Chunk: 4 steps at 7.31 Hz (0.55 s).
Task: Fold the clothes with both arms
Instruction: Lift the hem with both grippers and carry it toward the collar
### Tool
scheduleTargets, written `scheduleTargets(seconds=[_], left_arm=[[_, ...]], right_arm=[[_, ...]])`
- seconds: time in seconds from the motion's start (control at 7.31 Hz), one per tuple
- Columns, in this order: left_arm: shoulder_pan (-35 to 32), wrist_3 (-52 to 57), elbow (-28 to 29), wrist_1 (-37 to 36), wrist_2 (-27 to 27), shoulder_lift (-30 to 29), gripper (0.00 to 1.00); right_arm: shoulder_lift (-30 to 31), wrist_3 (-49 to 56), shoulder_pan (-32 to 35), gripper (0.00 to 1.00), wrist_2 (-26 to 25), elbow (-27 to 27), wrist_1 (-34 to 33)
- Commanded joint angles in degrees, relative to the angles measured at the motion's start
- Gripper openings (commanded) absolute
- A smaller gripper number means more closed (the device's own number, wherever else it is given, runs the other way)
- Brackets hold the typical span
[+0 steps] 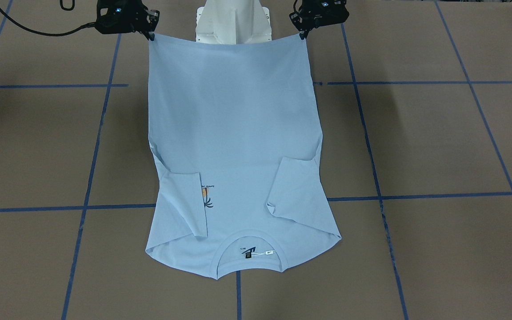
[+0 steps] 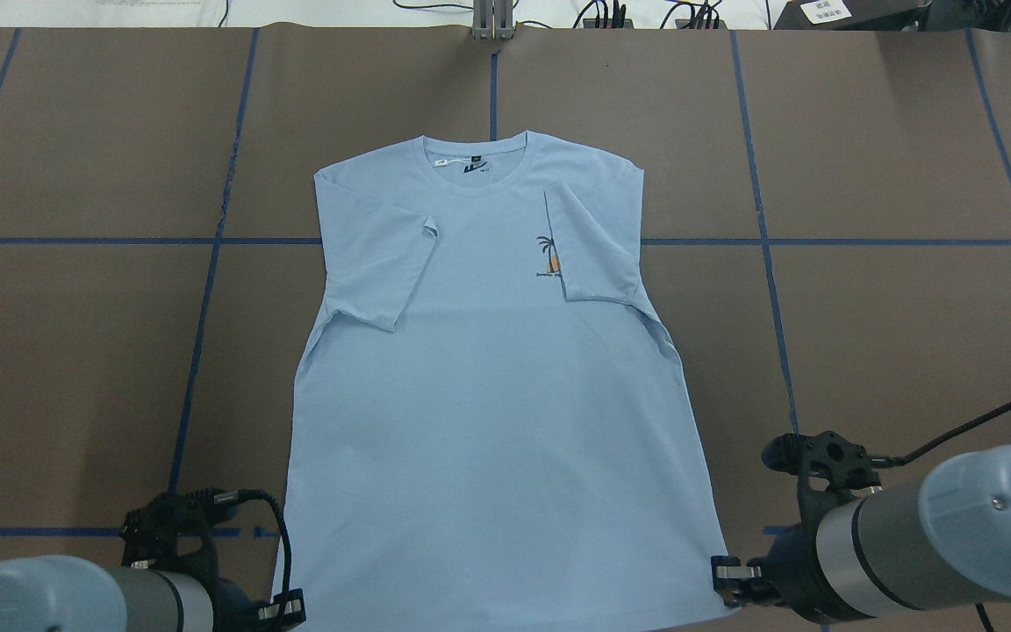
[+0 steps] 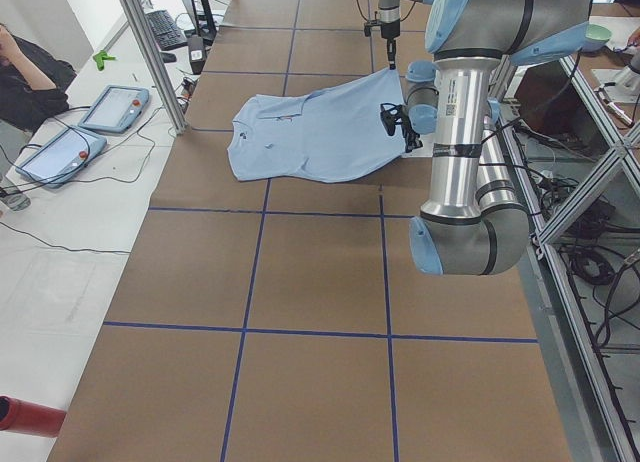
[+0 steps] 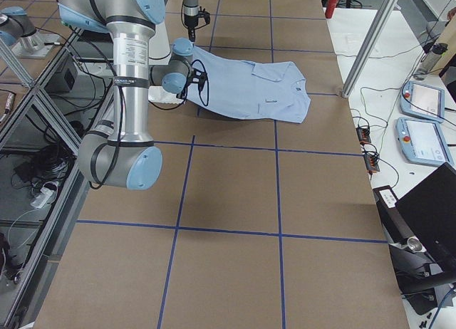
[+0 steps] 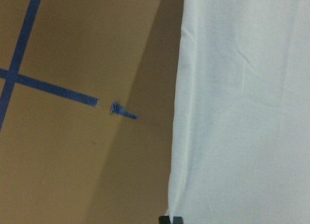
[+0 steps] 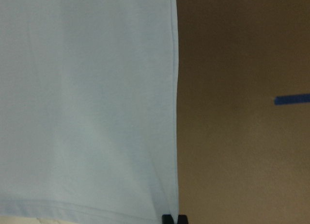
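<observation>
Black two-finger left hand (image 2: 288,607) and right hand (image 2: 723,575) are each clamping a hem corner of the light blue short-sleeved T-shirt (image 2: 488,395) above the brown table (image 2: 75,351); sleeves (image 2: 378,263) are lying folded inward, hem-to-collar fold likely remaining.

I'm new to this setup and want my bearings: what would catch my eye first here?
A light blue T-shirt lies face up mid-way across the brown table, collar away from the robot, both sleeves folded in over the chest. The left gripper and right gripper each pinch a hem corner at the robot's side, holding that edge raised.
</observation>
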<state>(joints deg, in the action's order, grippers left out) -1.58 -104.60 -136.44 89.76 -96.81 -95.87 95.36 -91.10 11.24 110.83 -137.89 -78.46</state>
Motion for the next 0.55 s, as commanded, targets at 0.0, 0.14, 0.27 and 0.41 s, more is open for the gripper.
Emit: scheduleTargets(seconds=[0.0,0.14,0.27,0.41], left_arm=[[5.2,0.0,-5.0,-4.1,-0.8,0.0,0.0],[5.4,0.0,-5.5,-4.2,-1.3,-0.5,0.0],[4.7,0.0,-5.0,-4.2,-2.4,-1.1,0.0],[2.7,0.4,-4.7,-4.1,-2.5,-1.3,0.0]], right_arm=[[4.0,0.0,-1.2,0.0,3.8,-3.8,0.1],[3.8,0.0,-1.2,0.0,3.8,-3.6,0.1],[2.8,-0.1,-1.2,0.0,3.4,-3.3,0.3],[1.2,0.0,1.6,0.0,3.3,-2.4,0.3]])
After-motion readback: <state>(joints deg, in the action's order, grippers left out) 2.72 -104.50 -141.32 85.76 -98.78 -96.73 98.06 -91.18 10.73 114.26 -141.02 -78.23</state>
